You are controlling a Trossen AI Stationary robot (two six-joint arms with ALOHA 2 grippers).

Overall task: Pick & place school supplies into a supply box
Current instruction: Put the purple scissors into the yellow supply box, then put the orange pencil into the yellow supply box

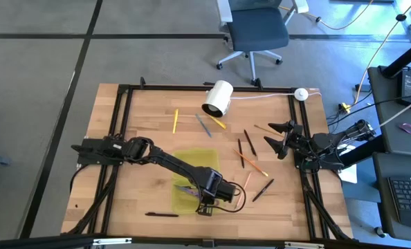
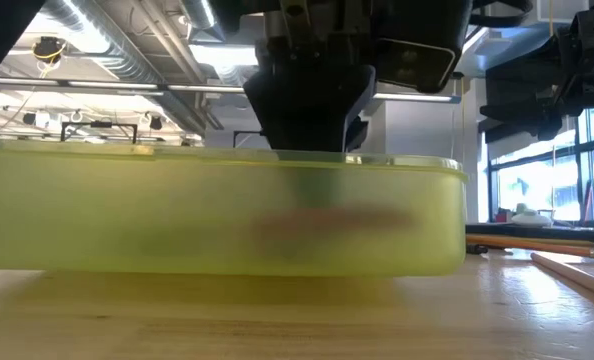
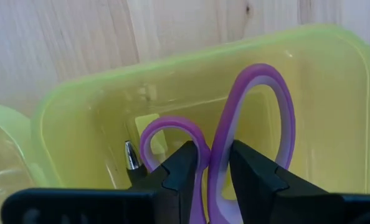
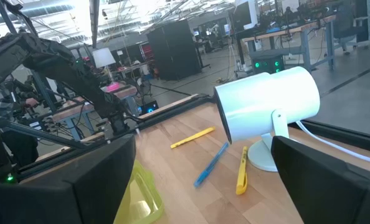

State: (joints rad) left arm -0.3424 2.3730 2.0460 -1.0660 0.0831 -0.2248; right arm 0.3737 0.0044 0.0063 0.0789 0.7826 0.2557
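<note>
The yellow-green supply box stands near the table's front middle; the low view looks through its wall. My left gripper reaches down into it, shut on the purple-handled scissors. A pen tip shows inside the box beside them. Loose pens and pencils lie on the wood: a yellow one, a blue one, black ones and an orange one. My right gripper waits open at the table's right edge. My left gripper pinches the scissors between its two fingers where the two purple handle loops meet. The fingers come from above, pointing down into the box. The scissors lie about level inside the box walls; whether they touch its floor I cannot tell.
A white cylinder with a cable lies at the table's far edge. More pens lie to the right of the box and one black pen near the front left. A black frame borders the table.
</note>
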